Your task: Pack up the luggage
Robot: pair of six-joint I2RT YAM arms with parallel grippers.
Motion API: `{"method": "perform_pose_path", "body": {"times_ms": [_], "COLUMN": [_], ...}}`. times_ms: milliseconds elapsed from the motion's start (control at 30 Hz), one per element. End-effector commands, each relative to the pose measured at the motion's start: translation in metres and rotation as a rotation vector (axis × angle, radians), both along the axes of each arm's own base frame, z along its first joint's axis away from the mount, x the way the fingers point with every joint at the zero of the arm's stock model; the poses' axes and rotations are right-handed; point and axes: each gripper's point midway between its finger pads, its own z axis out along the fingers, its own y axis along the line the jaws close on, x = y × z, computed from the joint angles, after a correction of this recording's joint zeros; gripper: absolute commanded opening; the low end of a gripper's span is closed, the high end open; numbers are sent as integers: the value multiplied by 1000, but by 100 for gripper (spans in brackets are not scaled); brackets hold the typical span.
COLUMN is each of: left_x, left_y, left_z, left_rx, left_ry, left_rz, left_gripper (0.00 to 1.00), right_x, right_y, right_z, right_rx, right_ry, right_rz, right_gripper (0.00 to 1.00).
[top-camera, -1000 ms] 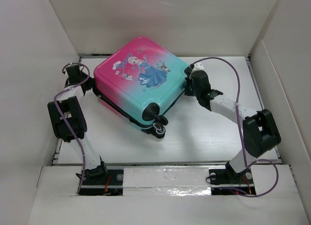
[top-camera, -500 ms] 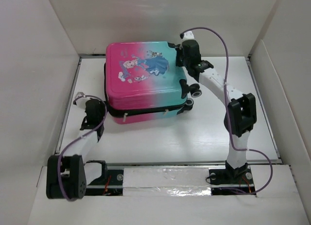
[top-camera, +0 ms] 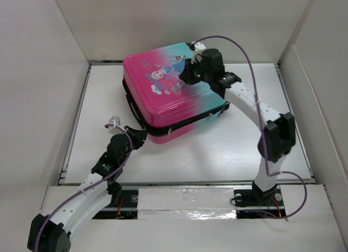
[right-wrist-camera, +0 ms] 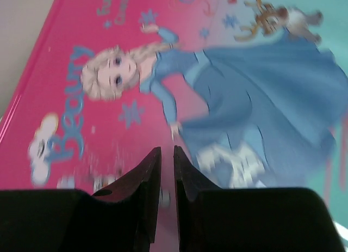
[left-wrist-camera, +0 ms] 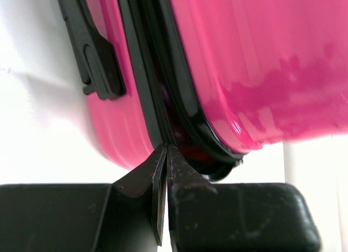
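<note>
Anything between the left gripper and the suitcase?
Nothing. In the left wrist view the left gripper, shut, has its tips right at the black zipper seam of the suitcase; no gap shows between them.

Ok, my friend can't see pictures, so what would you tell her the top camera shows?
A pink and teal suitcase with a princess picture lies flat on a white table. The right gripper is over its top, and the left gripper is at its near corner.

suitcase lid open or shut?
Lid down on the suitcase, lying flat. Seam seems to gape slightly at the near corner, so not fully zipped.
</note>
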Motion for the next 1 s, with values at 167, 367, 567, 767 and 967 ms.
{"method": "perform_pose_path", "body": {"times_ms": [167, 367, 567, 767, 967], "left_x": [2, 36, 100, 202, 292], "left_y": [10, 31, 32, 57, 132], "left_z": [43, 120, 194, 200, 154], "left_rx": [70, 4, -92, -26, 138], "left_ry": [-92, -267, -371, -260, -71], "left_rz": [27, 185, 225, 253, 315], "left_gripper": [1, 50, 56, 57, 58], "right_x": [-123, -180, -175, -145, -114], "right_y": [-50, -63, -130, -182, -223], "right_z": [73, -6, -60, -78, -73], "right_rx": [161, 132, 58, 33, 14], "right_ry": [-272, -178, -114, -70, -74], "right_rz": [-4, -63, -325, -505, -652], "right_gripper": [2, 0, 0, 0, 5]}}
